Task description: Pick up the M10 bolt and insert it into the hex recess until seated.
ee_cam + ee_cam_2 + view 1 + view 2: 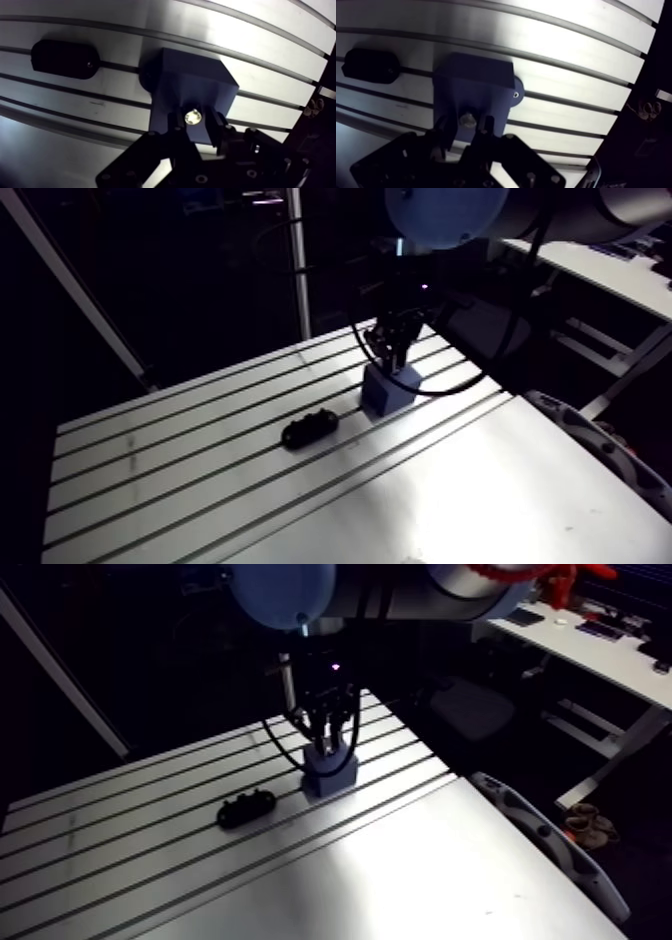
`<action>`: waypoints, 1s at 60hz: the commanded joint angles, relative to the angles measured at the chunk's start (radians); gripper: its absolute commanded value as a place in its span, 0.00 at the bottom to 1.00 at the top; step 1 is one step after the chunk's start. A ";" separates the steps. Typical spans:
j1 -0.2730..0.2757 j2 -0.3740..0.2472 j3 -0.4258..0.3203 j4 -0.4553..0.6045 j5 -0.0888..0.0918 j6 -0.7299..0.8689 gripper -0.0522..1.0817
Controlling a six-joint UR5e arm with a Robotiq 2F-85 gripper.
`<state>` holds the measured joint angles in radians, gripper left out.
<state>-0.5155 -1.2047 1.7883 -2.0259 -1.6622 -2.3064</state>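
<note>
Arm view: gripper (397,366) hangs directly over the one blue block (388,393) on the slotted surface (180,478); one black oblong part (308,429) lies nearby, apart from the block. Wrist view: fingers (218,127) clamped on the single bolt (193,116), bright end over the block's top face. Pickup looks done; cannot tell if the bolt has entered the recess, so seating is probably left.

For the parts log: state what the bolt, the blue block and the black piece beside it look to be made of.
The bolt: metal, bright and polished, by its sharp glint.
The blue block: likely plastic, perhaps printed; matte, uniformly coloured faces with soft sheen.
The black piece: probably plastic or rubber; dull, rounded, hardly any reflection, so uncertain.
</note>
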 commanded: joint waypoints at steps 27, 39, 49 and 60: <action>0.000 0.004 -0.003 0.002 0.000 -0.005 0.63; 0.000 0.004 -0.002 0.003 0.002 -0.005 0.63; 0.000 0.004 -0.002 0.005 0.002 -0.006 0.63; 0.000 0.004 -0.002 0.005 0.002 -0.008 0.64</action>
<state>-0.5155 -1.2001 1.7862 -2.0216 -1.6607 -2.3121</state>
